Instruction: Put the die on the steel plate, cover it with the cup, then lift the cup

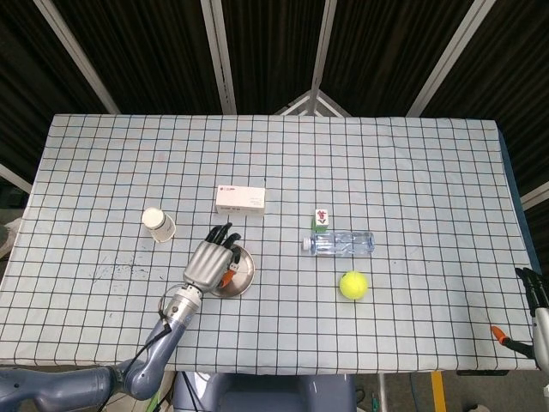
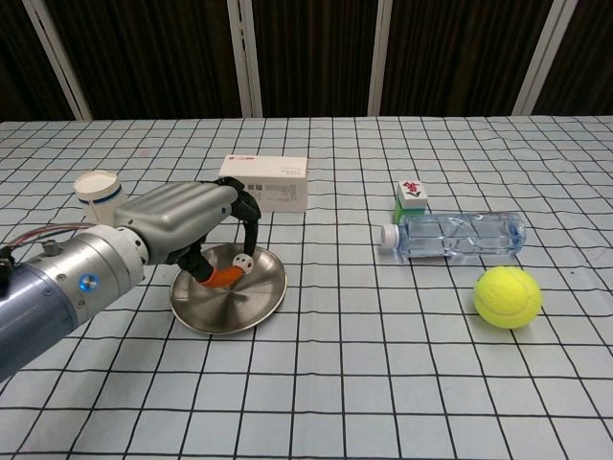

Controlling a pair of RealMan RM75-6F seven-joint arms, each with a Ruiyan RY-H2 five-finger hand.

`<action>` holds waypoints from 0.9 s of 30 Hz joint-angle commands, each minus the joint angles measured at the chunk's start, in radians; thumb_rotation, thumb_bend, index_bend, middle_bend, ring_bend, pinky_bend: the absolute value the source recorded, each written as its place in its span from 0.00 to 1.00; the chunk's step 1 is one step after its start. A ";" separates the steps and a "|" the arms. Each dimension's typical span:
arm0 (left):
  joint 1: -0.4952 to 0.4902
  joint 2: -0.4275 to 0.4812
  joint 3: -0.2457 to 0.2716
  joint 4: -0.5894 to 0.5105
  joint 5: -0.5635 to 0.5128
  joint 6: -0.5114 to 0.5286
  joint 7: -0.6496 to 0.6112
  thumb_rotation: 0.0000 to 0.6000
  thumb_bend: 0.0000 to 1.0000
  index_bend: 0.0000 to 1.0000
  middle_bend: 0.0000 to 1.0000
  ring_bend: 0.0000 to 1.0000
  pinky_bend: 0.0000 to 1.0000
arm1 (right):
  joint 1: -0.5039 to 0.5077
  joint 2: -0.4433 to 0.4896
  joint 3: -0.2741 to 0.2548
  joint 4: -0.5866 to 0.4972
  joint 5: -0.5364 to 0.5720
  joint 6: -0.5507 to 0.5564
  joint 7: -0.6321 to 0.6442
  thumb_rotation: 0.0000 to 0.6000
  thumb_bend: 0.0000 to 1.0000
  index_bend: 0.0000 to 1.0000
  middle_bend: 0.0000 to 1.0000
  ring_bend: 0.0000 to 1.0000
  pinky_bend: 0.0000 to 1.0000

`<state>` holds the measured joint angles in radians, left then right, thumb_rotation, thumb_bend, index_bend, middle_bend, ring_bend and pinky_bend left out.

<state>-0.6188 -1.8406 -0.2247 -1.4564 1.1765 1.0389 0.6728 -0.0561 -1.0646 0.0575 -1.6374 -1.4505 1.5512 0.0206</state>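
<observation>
The steel plate lies left of the table's middle. My left hand hovers over its left half, fingers curled downward. In the chest view a small white die sits pinched between a black fingertip and the orange thumb tip, just above the plate. The white paper cup stands upside down to the left of the plate, partly hidden behind the hand in the chest view. My right hand shows only at the far right edge, fingers and thumb apart, holding nothing.
A white carton lies behind the plate. To the right are a green-and-white tile block, a clear bottle on its side and a yellow tennis ball.
</observation>
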 commanded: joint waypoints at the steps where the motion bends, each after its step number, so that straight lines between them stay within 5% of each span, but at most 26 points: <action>1: -0.006 -0.016 0.005 0.012 -0.025 0.014 0.035 1.00 0.52 0.57 0.20 0.00 0.10 | 0.001 0.001 0.000 0.000 0.000 -0.002 0.002 1.00 0.04 0.11 0.12 0.12 0.05; 13: -0.004 -0.013 0.033 0.029 -0.091 0.031 0.087 1.00 0.48 0.56 0.18 0.00 0.10 | 0.002 -0.003 0.001 0.001 0.002 -0.007 -0.004 1.00 0.04 0.11 0.12 0.12 0.05; 19: -0.016 -0.014 0.046 0.052 -0.109 -0.013 0.052 1.00 0.33 0.40 0.11 0.00 0.10 | 0.004 -0.005 0.001 0.004 0.007 -0.013 -0.008 1.00 0.04 0.11 0.12 0.12 0.05; 24: -0.023 0.020 0.069 0.023 -0.096 -0.032 0.042 1.00 0.21 0.08 0.00 0.00 0.09 | 0.004 -0.003 0.003 0.005 0.008 -0.011 -0.003 1.00 0.04 0.11 0.12 0.12 0.05; 27: -0.014 0.073 0.077 -0.049 -0.069 -0.022 0.015 1.00 0.20 0.01 0.00 0.00 0.09 | 0.004 -0.003 0.003 0.006 0.007 -0.010 -0.001 1.00 0.04 0.11 0.12 0.12 0.05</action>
<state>-0.6386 -1.8079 -0.1567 -1.4536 1.0847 1.0111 0.7089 -0.0525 -1.0679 0.0606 -1.6315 -1.4435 1.5406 0.0194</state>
